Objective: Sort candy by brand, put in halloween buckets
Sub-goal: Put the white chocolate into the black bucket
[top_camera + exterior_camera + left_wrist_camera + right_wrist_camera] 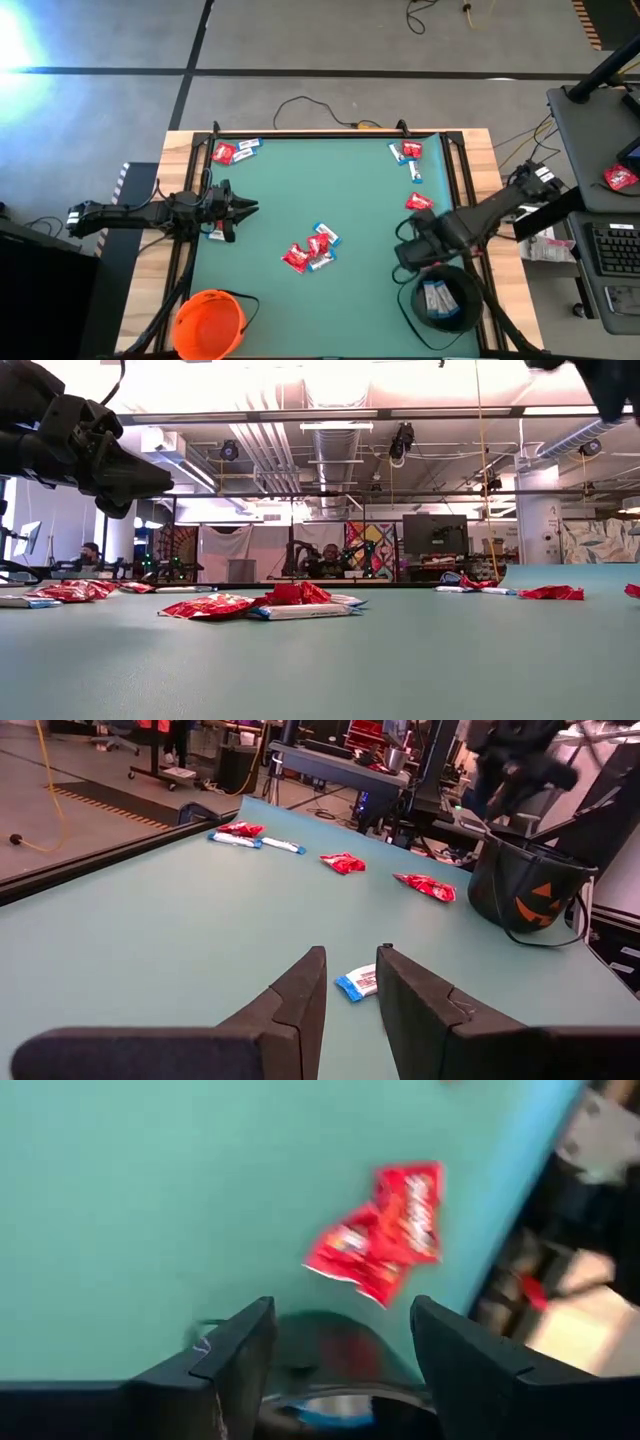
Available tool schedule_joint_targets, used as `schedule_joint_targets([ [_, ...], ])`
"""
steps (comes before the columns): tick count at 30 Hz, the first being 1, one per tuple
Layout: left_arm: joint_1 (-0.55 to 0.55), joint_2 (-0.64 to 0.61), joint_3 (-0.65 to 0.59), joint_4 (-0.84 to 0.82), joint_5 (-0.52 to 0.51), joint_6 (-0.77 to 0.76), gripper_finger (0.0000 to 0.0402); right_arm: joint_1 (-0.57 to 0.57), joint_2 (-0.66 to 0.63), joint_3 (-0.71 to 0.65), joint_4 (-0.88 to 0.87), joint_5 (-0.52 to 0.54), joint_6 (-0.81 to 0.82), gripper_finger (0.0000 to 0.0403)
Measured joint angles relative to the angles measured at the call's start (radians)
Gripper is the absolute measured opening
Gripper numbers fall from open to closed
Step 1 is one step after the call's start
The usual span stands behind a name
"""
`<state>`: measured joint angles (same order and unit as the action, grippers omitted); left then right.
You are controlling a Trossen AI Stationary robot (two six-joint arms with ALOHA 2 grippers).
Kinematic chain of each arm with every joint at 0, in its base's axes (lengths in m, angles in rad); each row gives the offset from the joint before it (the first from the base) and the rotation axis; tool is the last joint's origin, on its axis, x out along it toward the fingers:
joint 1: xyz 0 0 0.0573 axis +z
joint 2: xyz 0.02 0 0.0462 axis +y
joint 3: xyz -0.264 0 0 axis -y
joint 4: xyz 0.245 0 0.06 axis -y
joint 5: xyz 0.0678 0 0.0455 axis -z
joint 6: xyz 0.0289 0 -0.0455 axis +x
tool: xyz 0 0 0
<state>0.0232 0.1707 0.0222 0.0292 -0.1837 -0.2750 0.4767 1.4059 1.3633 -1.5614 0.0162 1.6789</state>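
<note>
I see right gripper (pixel 415 262) spread empty over the black bucket (pixel 462 312) at the worktop's right edge, left gripper (pixel 246 207) nearly pressed together, empty, near left edge.

The left gripper (pixel 350 1010) is hovering, its dark fingers narrowly apart, above a blue-and-white wrapped candy (pixel 358 983) on the teal mat (pixel 150 920); a black plastic jack-o'-lantern bucket (pixel 525 885) is standing beyond shiny red wrappers (pixel 424 886).

Left dark six-joint arm: extended level, its hand (pixel 245 207) pointing toward the right arm, fingers (pixel 295 1005) nearly together with a narrow gap, empty. Right dark six-joint arm: angled inward, its hand (pixel 412 252) tilted downward, fingers (pixel 235 1350) spread apart, empty.
</note>
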Motion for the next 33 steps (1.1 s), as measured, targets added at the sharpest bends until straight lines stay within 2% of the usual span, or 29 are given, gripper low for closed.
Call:
schedule_joint_targets([
  [4, 0.000, 0.000, 0.000, 0.000, 0.000, 0.000, 0.0076, -0.041, 0.000, -0.094, 0.025, -0.084, -0.037, 0.0217],
  [9, 0.000, 0.000, 0.000, 0.000, 0.000, 0.000, 0.0076, -0.048, 0.001, -0.189, 0.140, -0.196, -0.068, 0.0204],
  [15, 0.000, 0.000, 0.000, 0.000, 0.000, 0.000, 0.0076, -0.045, 0.002, -0.195, 0.173, -0.284, -0.074, 0.0196],
  [18, 0.000, 0.000, 0.000, 0.000, 0.000, 0.000, 0.0076, -0.060, 0.002, -0.147, 0.176, -0.212, -0.072, 0.0196],
  [23, 0.000, 0.000, 0.000, 0.000, 0.000, 0.000, 0.0076, -0.096, 0.002, -0.079, 0.241, 0.097, -0.110, 0.0196],
  [29, 0.000, 0.000, 0.000, 0.000, 0.000, 0.000, 0.0076, -0.175, 0.010, -0.096, 0.548, 0.145, -0.409, 0.0196],
  [33, 0.000, 0.000, 0.000, 0.000, 0.000, 0.000, 0.0076, -0.250, 0.035, -0.153, 0.778, 0.193, -0.620, 0.0196],
])
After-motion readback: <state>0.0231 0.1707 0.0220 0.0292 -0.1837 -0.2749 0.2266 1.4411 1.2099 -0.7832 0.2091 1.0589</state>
